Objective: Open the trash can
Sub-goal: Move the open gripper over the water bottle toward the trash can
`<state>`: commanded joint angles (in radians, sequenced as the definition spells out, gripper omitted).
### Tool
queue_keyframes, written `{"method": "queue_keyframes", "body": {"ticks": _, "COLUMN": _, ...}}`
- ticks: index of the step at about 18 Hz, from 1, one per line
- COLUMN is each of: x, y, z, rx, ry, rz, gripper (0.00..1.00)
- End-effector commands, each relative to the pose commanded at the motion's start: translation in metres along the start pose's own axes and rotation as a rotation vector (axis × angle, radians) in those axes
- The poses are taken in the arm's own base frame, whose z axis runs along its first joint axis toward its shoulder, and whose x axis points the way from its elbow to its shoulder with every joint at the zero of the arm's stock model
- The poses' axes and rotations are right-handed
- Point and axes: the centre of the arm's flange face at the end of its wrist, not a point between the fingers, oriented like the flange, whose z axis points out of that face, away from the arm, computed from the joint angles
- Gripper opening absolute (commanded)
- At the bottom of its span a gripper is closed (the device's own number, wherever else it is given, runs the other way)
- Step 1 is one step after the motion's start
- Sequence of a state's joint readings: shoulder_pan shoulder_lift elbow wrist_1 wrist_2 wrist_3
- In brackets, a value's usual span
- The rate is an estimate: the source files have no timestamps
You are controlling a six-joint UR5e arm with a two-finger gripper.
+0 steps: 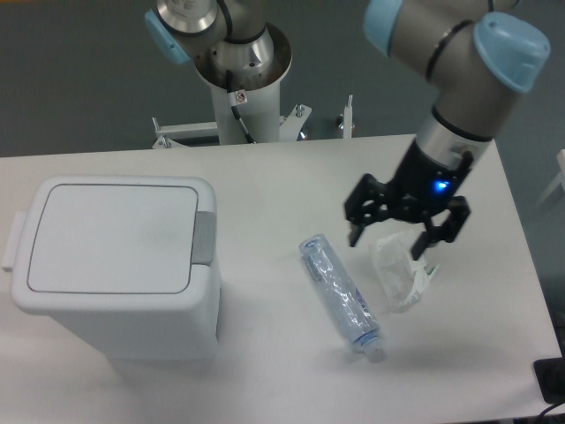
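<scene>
The trash can (115,265) is a large white boxy bin at the left of the table. Its flat white lid (110,234) lies shut, with a grey push tab (204,238) on its right edge. My gripper (387,238) hangs well to the right of the bin, above the table, fingers spread open and holding nothing. It is just above and left of a crumpled clear plastic piece.
A clear plastic bottle (342,299) lies on its side between the bin and the gripper. A crumpled clear plastic cup or wrapper (402,269) lies under the gripper's right side. The arm's base column (240,79) stands at the table's far edge.
</scene>
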<state>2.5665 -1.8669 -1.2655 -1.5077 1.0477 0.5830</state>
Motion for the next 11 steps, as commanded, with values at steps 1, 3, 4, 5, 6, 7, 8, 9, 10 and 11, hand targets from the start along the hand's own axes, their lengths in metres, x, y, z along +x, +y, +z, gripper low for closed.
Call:
{"method": "queue_keyframes", "body": {"ticks": 1, "x": 0.008, "y": 0.000, "z": 0.000, "rx": -0.005, "ry": 0.011, "rz": -0.004, "gripper": 1.00}}
{"method": "queue_keyframes", "body": {"ticks": 3, "x": 0.017, "y": 0.002, "z": 0.005, "rx": -0.023, "ry": 0.026, "rz": -0.019, "gripper": 1.00}}
{"method": "queue_keyframes", "body": {"ticks": 4, "x": 0.020, "y": 0.003, "z": 0.009, "rx": -0.032, "ry": 0.024, "rz": -0.030, "gripper": 1.00}}
{"method": "queue_keyframes", "body": {"ticks": 5, "x": 0.022, "y": 0.003, "z": 0.011, "rx": -0.038, "ry": 0.022, "rz": -0.040, "gripper": 1.00}}
{"method": "queue_keyframes", "body": {"ticks": 6, "x": 0.029, "y": 0.002, "z": 0.016, "rx": -0.045, "ry": 0.027, "rz": -0.038, "gripper": 1.00}}
{"method": "queue_keyframes", "body": {"ticks": 7, "x": 0.038, "y": 0.002, "z": 0.024, "rx": -0.055, "ry": 0.032, "rz": -0.030, "gripper": 1.00}}
{"method": "queue_keyframes", "body": {"ticks": 8, "x": 0.043, "y": 0.004, "z": 0.033, "rx": -0.066, "ry": 0.046, "rz": -0.041, "gripper": 1.00}}
{"method": "queue_keyframes", "body": {"ticks": 9, "x": 0.047, "y": 0.007, "z": 0.036, "rx": -0.061, "ry": 0.046, "rz": -0.047, "gripper": 1.00}}
{"method": "queue_keyframes", "body": {"ticks": 10, "x": 0.050, "y": 0.005, "z": 0.034, "rx": -0.037, "ry": 0.041, "rz": -0.038, "gripper": 1.00}}
{"method": "queue_keyframes", "body": {"ticks": 11, "x": 0.056, "y": 0.003, "z": 0.032, "rx": -0.017, "ry": 0.039, "rz": -0.035, "gripper": 1.00}}
